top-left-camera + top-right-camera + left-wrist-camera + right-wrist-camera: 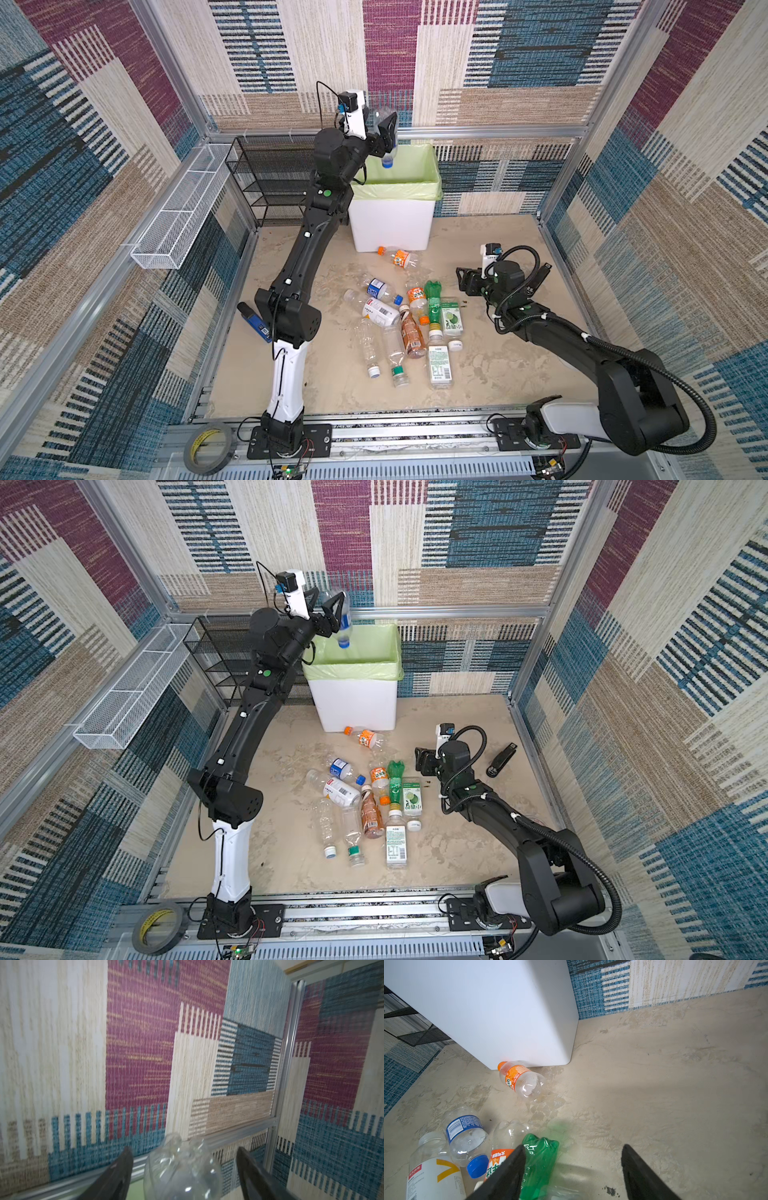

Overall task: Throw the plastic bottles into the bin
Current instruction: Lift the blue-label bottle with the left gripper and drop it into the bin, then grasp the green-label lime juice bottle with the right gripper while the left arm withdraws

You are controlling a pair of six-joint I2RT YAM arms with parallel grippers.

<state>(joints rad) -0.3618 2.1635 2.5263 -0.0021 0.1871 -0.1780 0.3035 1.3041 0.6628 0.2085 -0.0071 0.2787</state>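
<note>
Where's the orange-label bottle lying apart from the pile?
In both top views the orange-label bottle lies on its side near the middle, right at the front base of the bin.

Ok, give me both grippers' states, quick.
Left gripper: open, clear blue-capped plastic bottle loose between its jaws, above the tall white bin.
Right gripper: open, holding nothing.
</note>
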